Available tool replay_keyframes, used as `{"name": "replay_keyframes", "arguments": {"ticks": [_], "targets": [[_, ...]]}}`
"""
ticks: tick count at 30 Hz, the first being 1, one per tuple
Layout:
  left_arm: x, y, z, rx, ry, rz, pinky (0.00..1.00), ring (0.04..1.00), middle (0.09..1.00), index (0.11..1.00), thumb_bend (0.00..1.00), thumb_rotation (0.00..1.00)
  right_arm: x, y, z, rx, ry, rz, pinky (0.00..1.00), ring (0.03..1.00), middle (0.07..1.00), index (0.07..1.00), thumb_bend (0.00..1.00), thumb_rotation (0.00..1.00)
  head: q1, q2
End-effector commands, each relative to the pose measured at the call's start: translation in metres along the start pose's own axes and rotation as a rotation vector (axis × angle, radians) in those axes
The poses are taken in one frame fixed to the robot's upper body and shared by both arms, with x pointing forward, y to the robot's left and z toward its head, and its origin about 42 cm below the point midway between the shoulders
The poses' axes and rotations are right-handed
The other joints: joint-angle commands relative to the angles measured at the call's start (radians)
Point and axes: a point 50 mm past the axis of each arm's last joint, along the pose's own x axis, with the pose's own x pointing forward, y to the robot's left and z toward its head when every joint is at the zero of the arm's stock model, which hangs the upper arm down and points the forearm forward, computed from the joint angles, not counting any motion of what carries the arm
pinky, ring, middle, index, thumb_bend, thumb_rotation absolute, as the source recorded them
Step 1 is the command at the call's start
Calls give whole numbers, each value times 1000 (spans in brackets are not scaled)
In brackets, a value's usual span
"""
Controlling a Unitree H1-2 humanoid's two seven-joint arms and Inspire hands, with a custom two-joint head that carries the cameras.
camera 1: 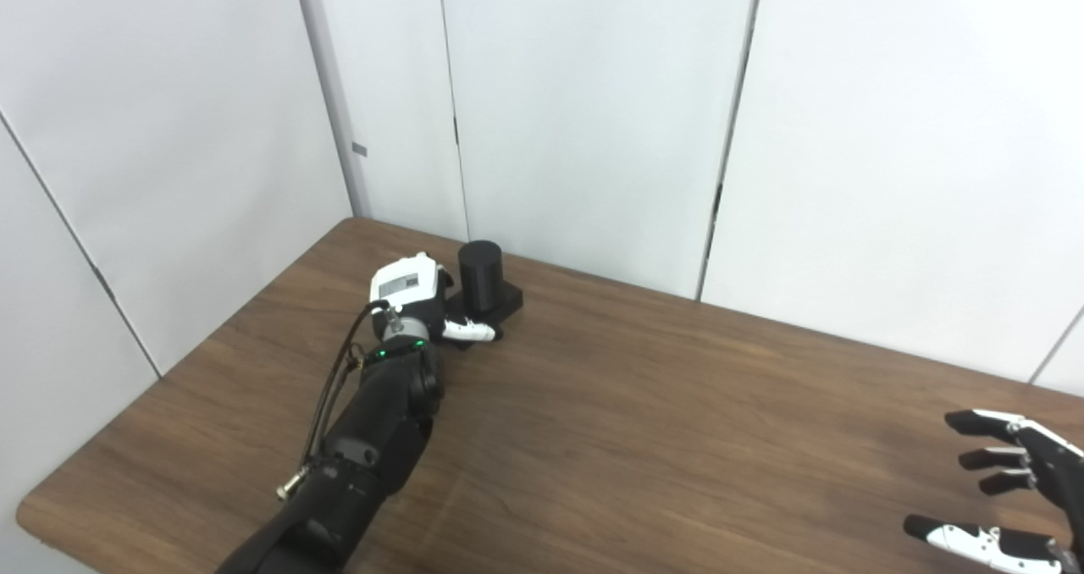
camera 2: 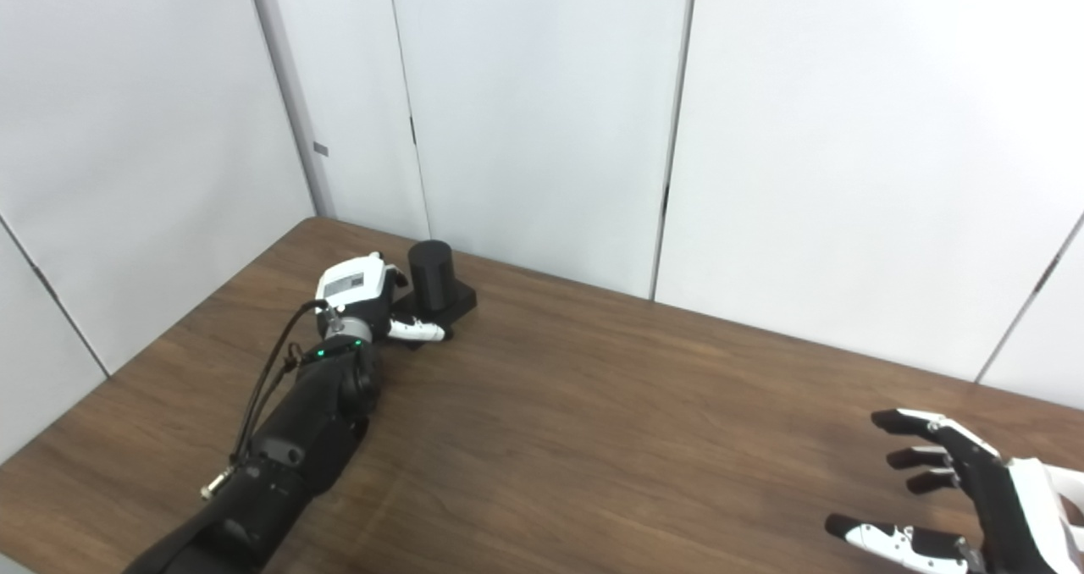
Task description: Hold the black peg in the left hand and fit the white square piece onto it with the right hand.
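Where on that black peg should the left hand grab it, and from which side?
Probably around the black peg's upright round post, coming from its left, where the left hand already sits. The post stands above a low flat base, which offers fingers little to wrap.

Left arm (camera 1: 373, 438): matte black casing, rounded segments; a small green light is seen at the wrist ring. A thin black cable (camera 1: 334, 388) is looped along the outer side of this arm, ending in a silver connector lower down the arm. Left hand (camera 1: 415, 299): white back plate bearing a grey rectangular label just above the wrist ring; thumb white with a black tip. Right hand (camera 2: 974, 489): black fingers edged with white plates, white thumb segments with dark screws, black fingertips.
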Motion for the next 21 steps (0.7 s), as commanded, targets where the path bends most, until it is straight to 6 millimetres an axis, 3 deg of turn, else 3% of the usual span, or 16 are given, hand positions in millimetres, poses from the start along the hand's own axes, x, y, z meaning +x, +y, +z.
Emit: {"name": "replay_keyframes", "arguments": {"ticks": [1, 18, 21], "targets": [[13, 33, 9, 5, -13, 88, 1000, 1000, 1000, 793, 1000, 514, 5, -11, 14, -7, -61, -35, 533, 629, 735, 686, 753, 0, 0, 2], [19, 22, 1, 94, 13, 4, 1000, 1000, 1000, 812, 999, 520, 2, -16, 12, 3, -73, -38, 520, 636, 744, 674, 736, 0, -2, 19], [19, 21, 0, 92, 12, -19, 1000, 1000, 1000, 792, 961, 508, 3, -16, 11, 2, -71, -38, 521, 636, 746, 672, 729, 0, -1, 22]]}}
